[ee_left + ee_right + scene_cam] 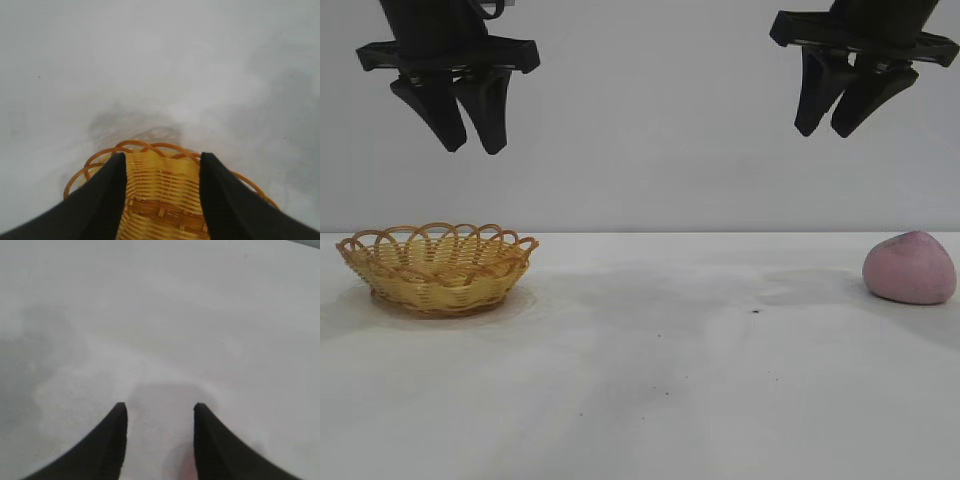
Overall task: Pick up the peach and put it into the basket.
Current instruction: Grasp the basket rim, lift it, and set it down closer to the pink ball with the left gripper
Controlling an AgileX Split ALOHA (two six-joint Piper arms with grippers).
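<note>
Looking like a lab or robot test bench, not a home. A plain white table [640, 400] is running up to a bare grey-white backdrop wall [650, 120]. Two black grippers, left [468, 135] and right [825, 122], are hanging overhead. Only staged props are sitting out: a wicker basket [437, 268] and a peach [910, 268].

Plain pale grey wall [650, 120] behind, bare and evenly lit. Below it a flat white matte bench [650, 390], meeting the wall in a straight horizontal line. Faint grey smudges and a few small dark specks [757, 312] on the surface. Soft, diffuse shadows.
</note>
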